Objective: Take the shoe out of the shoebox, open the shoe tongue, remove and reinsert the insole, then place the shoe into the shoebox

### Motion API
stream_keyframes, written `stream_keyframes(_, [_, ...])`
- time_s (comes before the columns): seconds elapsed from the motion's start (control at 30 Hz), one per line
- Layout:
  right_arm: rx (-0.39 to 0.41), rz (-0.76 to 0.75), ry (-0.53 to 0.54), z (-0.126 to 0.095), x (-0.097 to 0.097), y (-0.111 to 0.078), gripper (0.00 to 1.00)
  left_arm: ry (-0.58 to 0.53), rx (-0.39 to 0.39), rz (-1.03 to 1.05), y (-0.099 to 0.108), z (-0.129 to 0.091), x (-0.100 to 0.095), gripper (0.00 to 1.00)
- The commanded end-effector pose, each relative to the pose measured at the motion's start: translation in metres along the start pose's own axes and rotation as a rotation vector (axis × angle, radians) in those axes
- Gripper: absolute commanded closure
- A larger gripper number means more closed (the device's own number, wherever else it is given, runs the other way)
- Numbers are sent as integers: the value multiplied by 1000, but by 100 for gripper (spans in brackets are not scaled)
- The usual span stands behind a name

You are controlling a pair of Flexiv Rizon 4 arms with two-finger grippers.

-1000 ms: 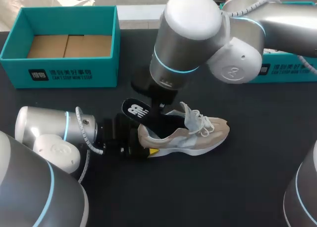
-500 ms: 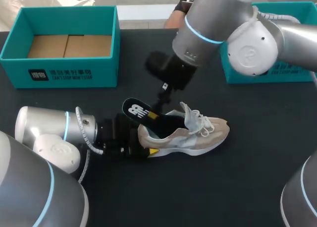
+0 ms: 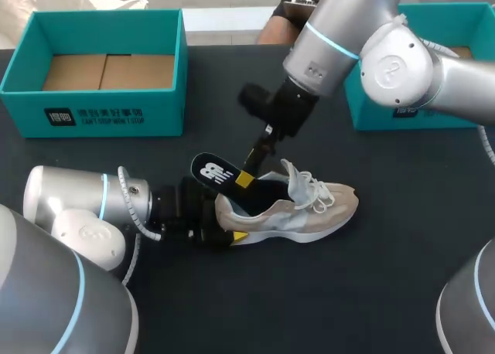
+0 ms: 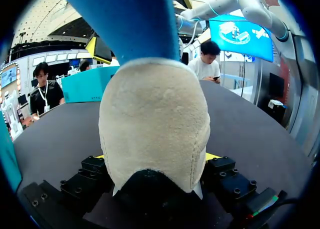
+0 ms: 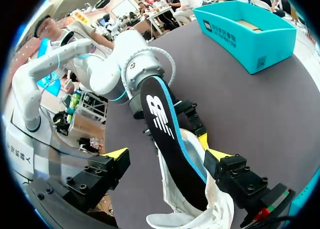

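Shoe [image 3: 309, 207] mid-table, heel clamped in left gripper [image 4: 156, 159]. Insole [image 3: 213, 171] sticks out at heel: likely thin, floppy, light, so pinch exposed end. Right gripper [image 5: 164, 150] spread wide, straddling insole, not gripping.

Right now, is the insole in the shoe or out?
Partly out: the black insole sticks up from the beige sneaker, its front end inside.

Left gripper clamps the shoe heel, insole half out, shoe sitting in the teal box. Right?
No: the shoe lies on the table, outside the box, per the head view. Left gripper on the heel and insole half out hold.
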State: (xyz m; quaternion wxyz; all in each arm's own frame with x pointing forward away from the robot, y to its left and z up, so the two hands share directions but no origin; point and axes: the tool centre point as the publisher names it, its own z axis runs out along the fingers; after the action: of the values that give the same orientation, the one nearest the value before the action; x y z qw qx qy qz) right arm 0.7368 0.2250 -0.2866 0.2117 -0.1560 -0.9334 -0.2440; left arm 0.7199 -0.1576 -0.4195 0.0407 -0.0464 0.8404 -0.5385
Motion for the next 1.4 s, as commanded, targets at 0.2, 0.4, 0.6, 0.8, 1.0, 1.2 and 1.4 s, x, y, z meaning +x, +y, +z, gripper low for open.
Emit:
stream_keyframes(0.2, [-120,-117,75,4,-7,11,0,1,-3,0,2,0,0,100])
stream_keyframes(0.4, [-151,-175,147,8,-9,13,0,1,-3,0,2,0,0,100])
stream_keyframes(0.6, [-153,-185,187,12,-12,12,55,1,-3,0,2,0,0,100])
stream_keyframes(0.8, [-156,-208,241,22,-15,12,57,1,-3,0,2,0,0,100])
stream_keyframes(1.0, [-187,-250,310,36,-17,14,59,1,-3,0,2,0,0,100])
stream_keyframes(1.2, [-181,-275,362,44,-16,16,61,1,-3,0,2,0,0,100])
stream_keyframes(1.4, [-180,-290,383,48,-12,16,80,1,-3,0,2,0,0,100])
